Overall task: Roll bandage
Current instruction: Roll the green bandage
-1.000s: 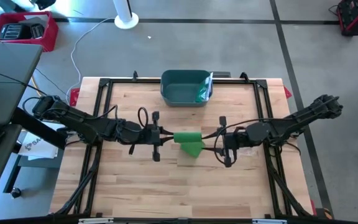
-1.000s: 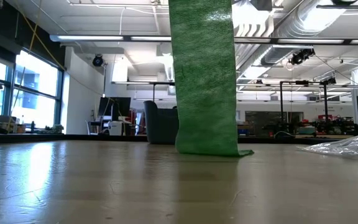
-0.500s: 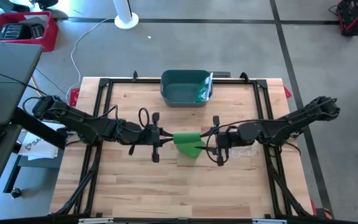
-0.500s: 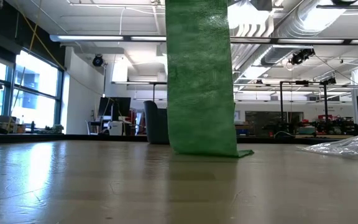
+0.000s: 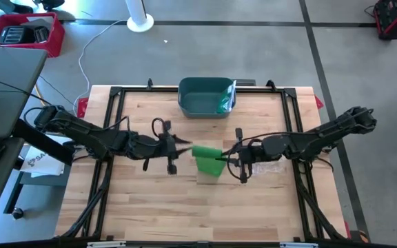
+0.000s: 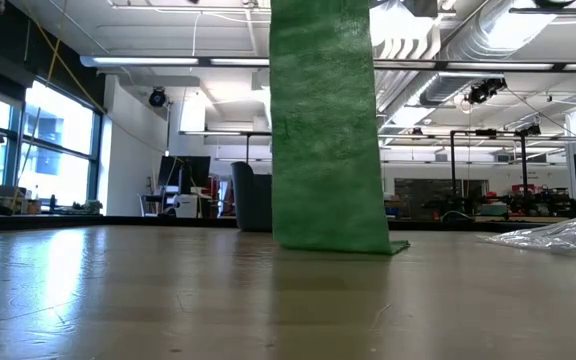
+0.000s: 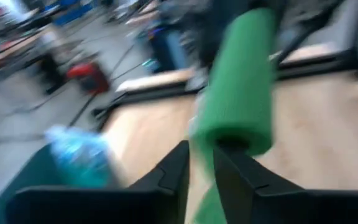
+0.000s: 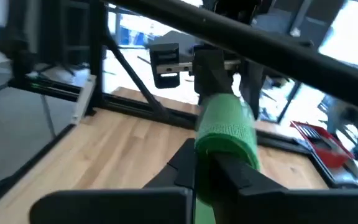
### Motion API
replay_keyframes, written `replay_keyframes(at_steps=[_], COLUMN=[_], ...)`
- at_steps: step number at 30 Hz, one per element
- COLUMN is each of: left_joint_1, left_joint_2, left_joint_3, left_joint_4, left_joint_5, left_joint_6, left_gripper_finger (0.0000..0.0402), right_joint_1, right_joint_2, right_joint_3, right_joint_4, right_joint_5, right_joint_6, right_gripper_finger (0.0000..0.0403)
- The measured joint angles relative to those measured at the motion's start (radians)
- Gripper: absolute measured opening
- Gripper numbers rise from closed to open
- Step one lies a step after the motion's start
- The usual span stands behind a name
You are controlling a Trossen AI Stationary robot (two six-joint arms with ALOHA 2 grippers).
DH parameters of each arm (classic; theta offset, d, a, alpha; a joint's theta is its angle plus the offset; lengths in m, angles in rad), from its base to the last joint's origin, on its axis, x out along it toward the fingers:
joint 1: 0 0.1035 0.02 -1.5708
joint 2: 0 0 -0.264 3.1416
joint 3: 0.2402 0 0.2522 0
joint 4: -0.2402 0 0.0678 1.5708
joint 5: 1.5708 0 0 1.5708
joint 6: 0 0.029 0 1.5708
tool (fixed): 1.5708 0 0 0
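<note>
Both arms meet over the middle of the wooden tabletop [image 5: 150,207], and between them is the green bandage [image 5: 207,158]. The right pincer [image 5: 224,159] has its two dark fingers [image 8: 185,158] drawn nearly together on the wall at the near end of the rolled part, which sticks straight out ahead of it like a short green tube. So it is gripping the roll, with only the roll's thin wall between the fingers.

The left pincer [image 5: 182,145] sits just off the opposite end of that roll. In its own wrist view the fingers [image 7: 174,171] stand a narrow gap apart, with the green roll [image 7: 241,87] right in front of them and a loose flap of bandage dropping into the gap. That view is smeared, so I cannot tell whether the fingers are actually pinching the cloth or only close beside it.

Below the two pincers the unrolled strip [image 6: 326,130] hangs straight down as a broad green band, and its bottom edge rests on the wood.

Beyond the pincers, at the far edge, stands a dark green bin [image 5: 204,97]. Near the right arm lies a crumpled clear plastic wrapper [image 6: 553,233].
</note>
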Motion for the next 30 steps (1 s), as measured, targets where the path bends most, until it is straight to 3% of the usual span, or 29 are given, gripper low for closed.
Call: replay_keyframes(at_steps=[3, 5, 10, 13, 19, 24, 27, 30], left_joint_1=[0.001, 0.001, -0.016, -0.043, -0.082, -0.064, -0.032, -0.010], left_joint_2=[-0.050, -0.089, -0.132, -0.092, 0.068, 0.213, 0.255, 0.252], left_joint_3=[0.000, 0.000, 0.000, 0.000, 0.001, 0.001, 0.001, 0.001], left_joint_4=[-0.124, -0.199, -0.235, -0.132, 0.165, 0.489, 0.538, 0.479], left_joint_5=[-0.133, -0.167, -0.051, 0.026, 0.026, 0.030, 0.025, 0.000], left_joint_6=[-0.066, -0.117, -0.158, -0.084, 0.097, 0.174, 0.190, 0.180], left_gripper_finger=[0.0092, 0.0103, 0.0112, 0.0108, 0.0096, 0.0095, 0.0099, 0.0110], right_joint_1=[0.000, 0.000, 0.001, -0.005, -0.037, -0.073, -0.085, -0.085], right_joint_2=[0.000, 0.000, -0.016, -0.050, -0.198, -0.309, -0.360, -0.411], right_joint_3=[0.000, -0.001, -0.002, -0.002, -0.002, -0.032, -0.116, -0.219], right_joint_4=[-0.031, -0.045, -0.057, -0.057, -0.209, -0.303, -0.257, -0.168], right_joint_5=[0.083, 0.093, 0.095, 0.079, 0.058, -0.089, -0.133, -0.133], right_joint_6=[0.014, -0.013, -0.145, -0.222, -0.219, -0.126, -0.068, -0.005], right_gripper_finger=[0.0010, 0.0005, 0.0004, 0.0003, 0.0002, 0.0001, 0.0001, 0.0001])
